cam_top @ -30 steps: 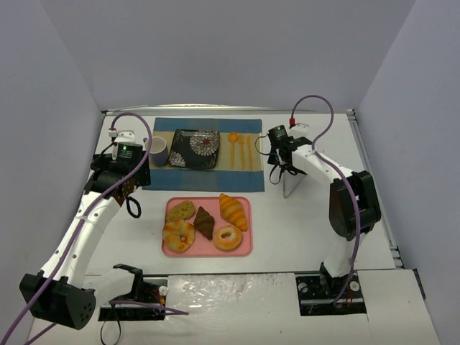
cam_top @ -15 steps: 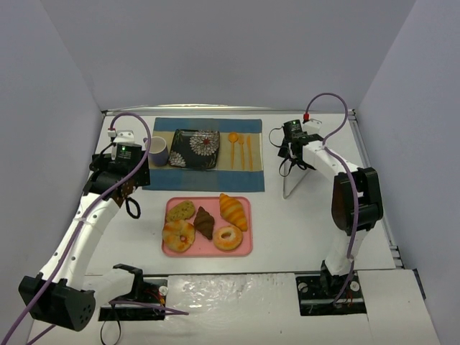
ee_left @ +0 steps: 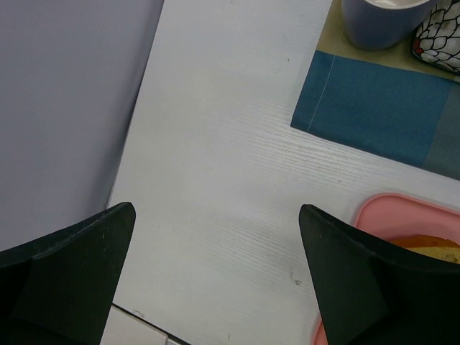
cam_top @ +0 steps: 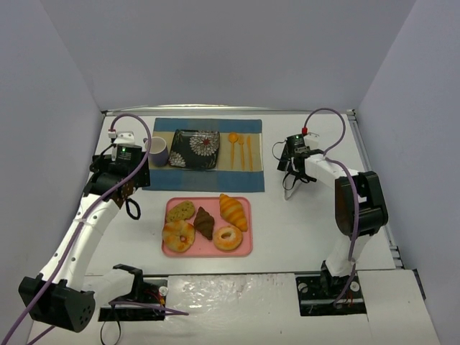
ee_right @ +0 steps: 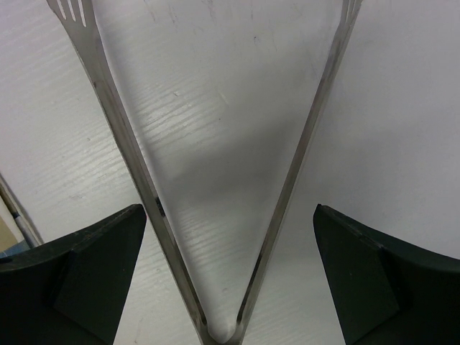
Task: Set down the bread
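Several breads lie on a pink tray: a croissant, a dark chocolate one, a ring doughnut, a round bun and a greenish piece. Metal tongs lie on the table right of the placemat. My right gripper hangs low over them, open. In the right wrist view the tongs spread in a V between its fingers, neither finger touching. My left gripper is open over bare table left of the tray.
A dark patterned plate sits on the blue placemat behind the tray, with a lilac cup to its left and orange cutlery to its right. Grey walls close in on the left, back and right.
My right gripper has moved right from the placemat's edge and come down over the tongs, staying open. The left arm and the breads have not moved.
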You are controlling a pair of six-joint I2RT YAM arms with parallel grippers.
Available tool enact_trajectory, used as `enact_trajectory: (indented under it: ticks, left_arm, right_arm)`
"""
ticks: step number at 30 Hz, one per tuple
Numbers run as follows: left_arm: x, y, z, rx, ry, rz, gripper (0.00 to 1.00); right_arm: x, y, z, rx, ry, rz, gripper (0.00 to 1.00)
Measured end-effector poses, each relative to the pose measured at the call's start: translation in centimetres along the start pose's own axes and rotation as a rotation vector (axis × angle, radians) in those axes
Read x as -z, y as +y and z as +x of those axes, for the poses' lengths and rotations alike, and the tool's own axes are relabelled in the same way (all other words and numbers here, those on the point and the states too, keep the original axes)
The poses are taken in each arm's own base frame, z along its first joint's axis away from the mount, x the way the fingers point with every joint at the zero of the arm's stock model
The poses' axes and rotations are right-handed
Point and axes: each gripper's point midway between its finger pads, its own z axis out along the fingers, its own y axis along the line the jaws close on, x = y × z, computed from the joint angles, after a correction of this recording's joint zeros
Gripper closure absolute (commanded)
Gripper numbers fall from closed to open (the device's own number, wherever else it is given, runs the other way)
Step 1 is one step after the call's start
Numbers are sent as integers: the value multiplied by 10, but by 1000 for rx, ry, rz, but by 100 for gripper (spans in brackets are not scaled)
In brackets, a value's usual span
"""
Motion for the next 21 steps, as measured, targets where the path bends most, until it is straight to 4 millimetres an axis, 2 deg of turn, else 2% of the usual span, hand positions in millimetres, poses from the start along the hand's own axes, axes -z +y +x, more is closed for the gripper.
enact_trajectory:
  ticks: [21]
  left_arm:
    - [4, 3, -1, -6, -13, -1, 3]
  right_arm:
    - [-6, 6, 4, -9, -22, -59, 0]
